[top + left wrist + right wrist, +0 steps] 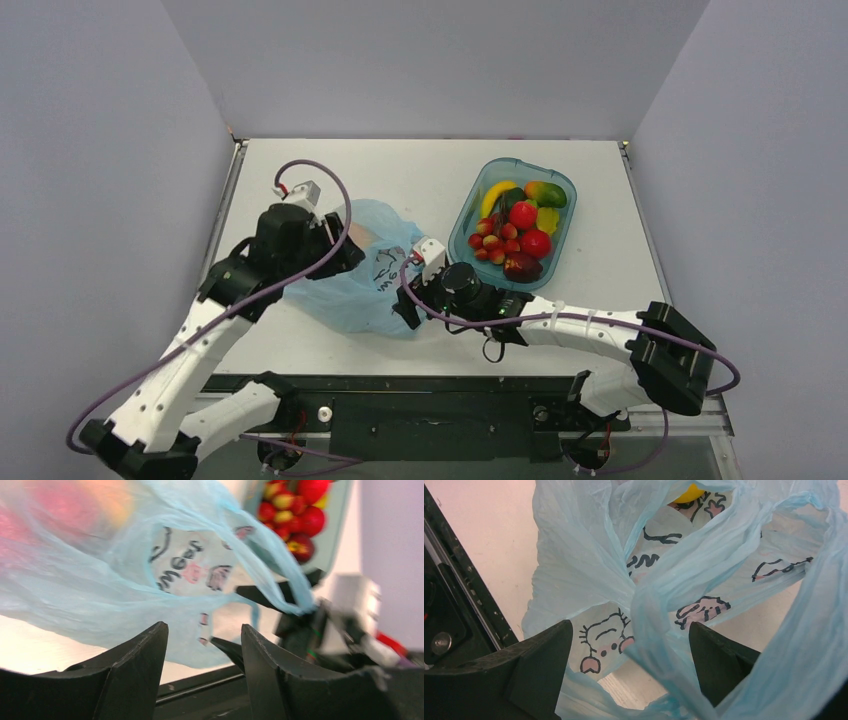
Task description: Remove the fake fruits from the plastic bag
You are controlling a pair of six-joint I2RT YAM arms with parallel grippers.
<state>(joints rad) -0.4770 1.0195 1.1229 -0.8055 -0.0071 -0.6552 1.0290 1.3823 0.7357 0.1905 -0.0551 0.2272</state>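
Right end effector [631, 647]: jaws stand wide apart and clamp nothing. A twisted loop handle of the plastic bag [574, 565] runs through the gap between them. Its wrist view alone looks into the bag mouth, where part of a yellow fruit [689, 492] shows at the top edge.

Left end effector [202, 647]: jaws partly apart, holding nothing. Bag film hangs just beyond the fingertips. This view shows a blurred red-and-yellow fruit [65, 515] through the film at upper left.

The overhead view shows a peach-orange patch of fruit through the film. There the bag lies crumpled on the surface [330, 180] between the two end effectors, the left one at its far-left side and the right one at its near-right corner. The fingers of both stick out past the wrists in that view.

A teal tub [459, 228] of other fruit stands just right of the bag. The left wrist view catches the tub, blurred, behind the bag.
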